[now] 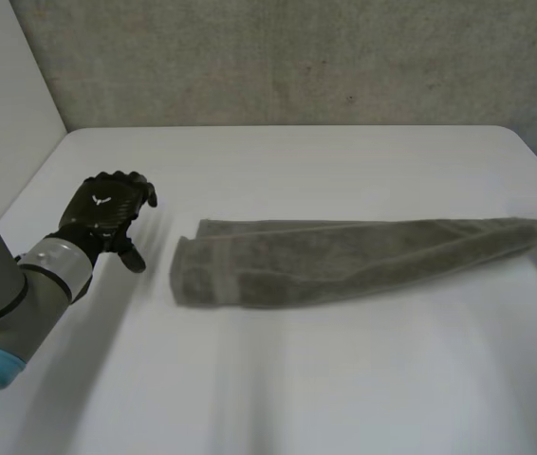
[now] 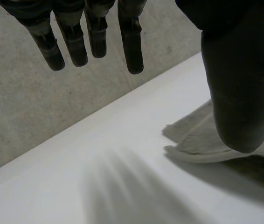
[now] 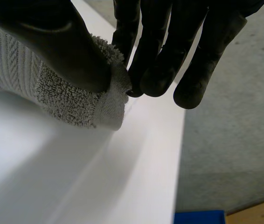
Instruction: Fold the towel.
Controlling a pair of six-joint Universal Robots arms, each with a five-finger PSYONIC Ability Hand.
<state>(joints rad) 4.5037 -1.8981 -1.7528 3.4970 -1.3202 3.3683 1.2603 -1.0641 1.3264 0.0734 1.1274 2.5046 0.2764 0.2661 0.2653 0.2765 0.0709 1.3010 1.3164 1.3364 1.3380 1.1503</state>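
One towel (image 1: 344, 261) end I'm pinching with the right hand (image 3: 160, 51), left hand (image 1: 107, 213) hovering spread; I'm aiming to fold squarely.

A white table (image 1: 344, 379) with rounded corners stands in front. At twelve o'clock a rough grey concrete wall (image 1: 297, 57) rises just behind its far edge. At ten o'clock is a smooth white wall (image 1: 3, 85). Past the table's three o'clock edge lie a grey concrete surface (image 3: 230, 140), something blue (image 3: 199, 217) and a wooden strip (image 3: 258, 214). The light is soft and even.
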